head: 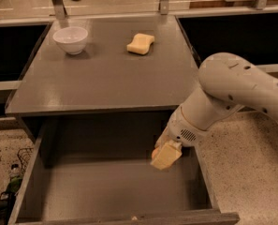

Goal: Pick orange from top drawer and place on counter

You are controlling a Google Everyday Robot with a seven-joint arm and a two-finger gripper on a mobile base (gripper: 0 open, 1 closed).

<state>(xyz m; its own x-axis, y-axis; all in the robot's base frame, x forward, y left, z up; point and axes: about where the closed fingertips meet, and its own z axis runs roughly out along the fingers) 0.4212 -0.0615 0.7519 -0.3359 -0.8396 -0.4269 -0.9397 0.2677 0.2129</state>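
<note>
The top drawer [115, 191] stands pulled out below the counter [106, 74], its flat grey bottom bare. My gripper [163, 157] hangs inside the drawer near its back right corner, its tan fingers [169, 153] pointing down and to the left. Only a small sliver of the orange [155, 153] shows at the left edge of the fingers, which look shut on it. The rest of the fruit is hidden by the gripper. The white arm [241, 88] reaches in from the right, over the drawer's right wall.
On the counter a white bowl [70, 40] sits at the back left and a pale yellow sponge [140, 43] at the back middle. Dark recesses flank the counter on both sides. Speckled floor lies to the right of the drawer.
</note>
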